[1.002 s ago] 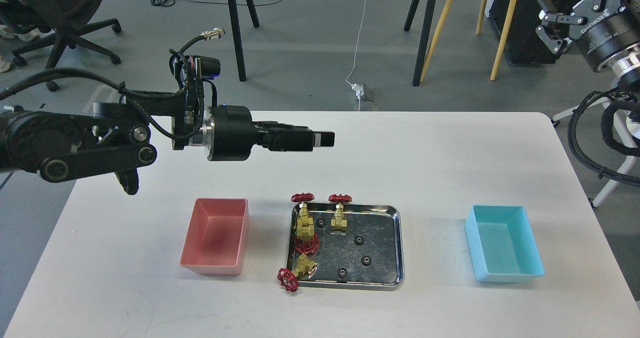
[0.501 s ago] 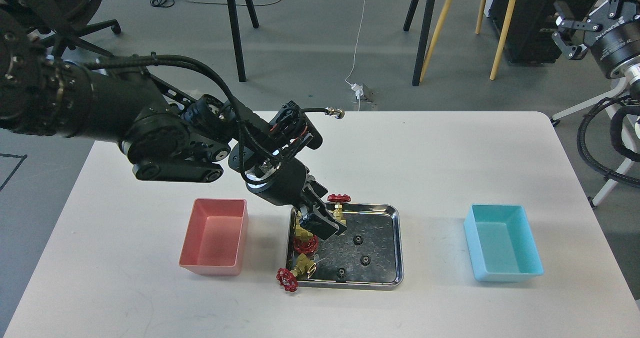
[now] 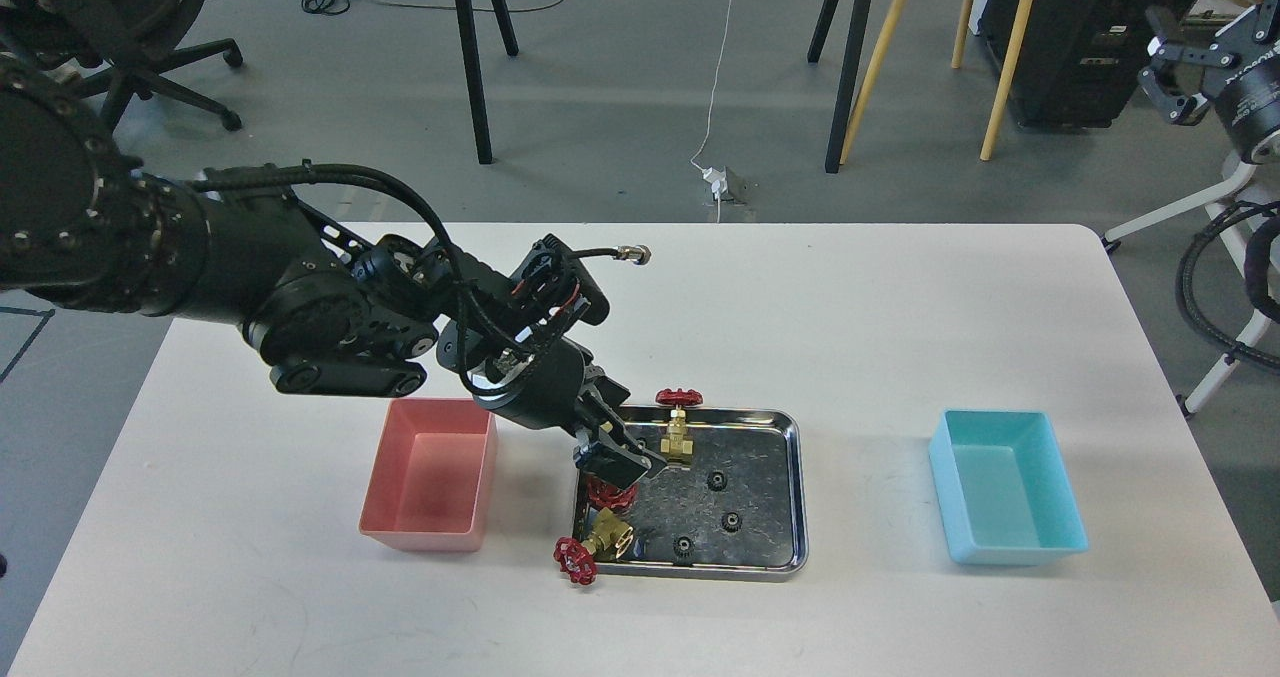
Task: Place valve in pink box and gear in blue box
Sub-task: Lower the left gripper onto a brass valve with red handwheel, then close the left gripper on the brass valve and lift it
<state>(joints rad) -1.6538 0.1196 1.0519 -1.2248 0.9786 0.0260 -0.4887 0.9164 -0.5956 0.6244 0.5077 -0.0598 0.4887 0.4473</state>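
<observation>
My left gripper [image 3: 612,460] is well above the left side of the steel tray [image 3: 790,487], over the valves there. Its fingers are dark and I cannot tell them apart. One valve [image 3: 678,435] stands upright right of the gripper. A red handwheel [image 3: 612,496] shows just below the fingers. Another valve [image 3: 597,543] lies across the tray's front left rim. Four black gears [image 3: 716,480] lie on the tray's floor. The pink box [image 3: 432,472] stands left of the tray and the blue box [image 3: 1005,500] to the right; both are empty. My right gripper [image 3: 1168,79] is raised at the far top right, open.
The left arm's thick links [image 3: 330,327] and cables hang above the table behind the pink box. Chair and stand legs are on the floor beyond the table's far edge.
My left arm swung from level above the table down to above the tray's left side, then shifted slightly left and lower. The right gripper moved away to the right.
</observation>
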